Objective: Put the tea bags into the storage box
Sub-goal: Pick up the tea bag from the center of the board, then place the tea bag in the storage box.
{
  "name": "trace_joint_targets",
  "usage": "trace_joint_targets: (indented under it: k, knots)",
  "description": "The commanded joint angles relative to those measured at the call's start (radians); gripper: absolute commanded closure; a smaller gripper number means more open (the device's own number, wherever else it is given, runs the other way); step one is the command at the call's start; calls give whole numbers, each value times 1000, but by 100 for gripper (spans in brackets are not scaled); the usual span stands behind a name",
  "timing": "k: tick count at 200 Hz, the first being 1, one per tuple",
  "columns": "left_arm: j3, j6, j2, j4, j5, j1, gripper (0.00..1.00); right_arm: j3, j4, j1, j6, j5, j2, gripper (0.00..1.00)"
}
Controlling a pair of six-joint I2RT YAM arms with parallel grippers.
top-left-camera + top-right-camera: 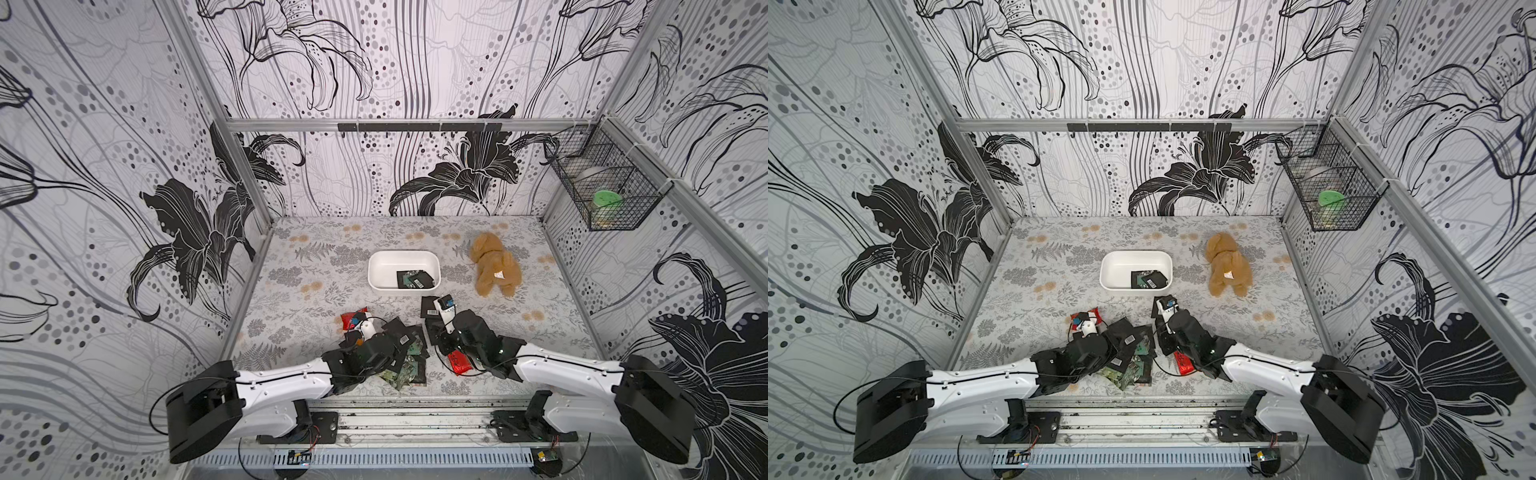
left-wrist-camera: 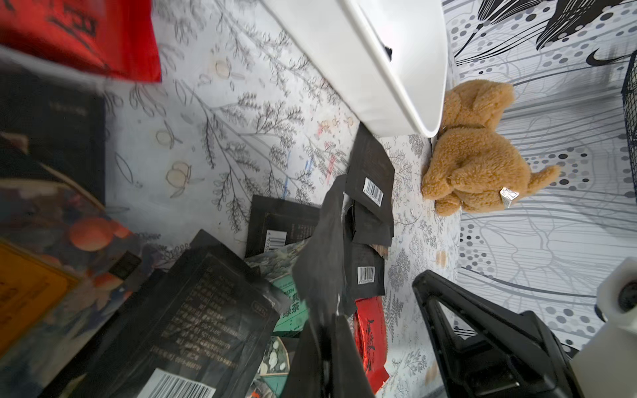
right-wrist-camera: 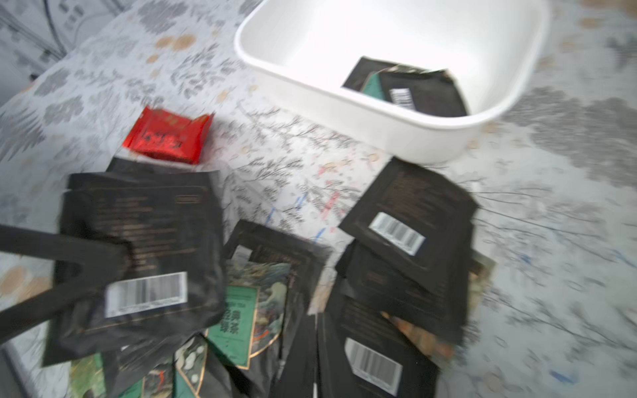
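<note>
My left gripper [image 1: 358,323] is a little above the heaped bags [image 1: 405,353], fingers pressed together, between the two red bags [image 1: 351,316]. In the left wrist view a crumpled dark strip [image 2: 324,262] runs up the middle. I take it for black foil caught edge-on, but I cannot tell for sure that a bag is pinched.

My right gripper [image 1: 444,305] hangs over black bags [image 1: 430,308] lying just near of the box [image 1: 384,266]. Its wrist view is smeared, but those fingers are nearly together.

The box sits mid-table, far of the heap and left of the plush [image 1: 494,266]. A few bags lie in its near right corner and its left half is bare.

I judge the step to be lifting one bag out with the left. I would rise straight and slowly first, because the foil looks slick and the bags overlap, so a neighbour may ride up or the pinch may slip. If two come, I shake the extra off over the heap.

Then I travel far, cross the near left rim with height to spare, and lower into the bare half. Only then do I open, so the bag lands flat. I keep to the box's left side, away from the right gripper, one arm going in at a time.
</note>
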Motion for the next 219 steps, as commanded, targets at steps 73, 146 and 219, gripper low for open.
trace_joint_targets:
  k: [73, 146, 219]
  knots:
    - [496, 473, 149, -460, -294, 59, 100, -39, -167, -7, 174, 389, -112, 75]
    - [779, 618, 505, -337, -63, 279, 100, -96, -82, -195, 166, 80, -144, 71]
    - [1024, 633, 780, -351, -2, 352, 100, -121, -43, -259, 151, -40, -158, 68]
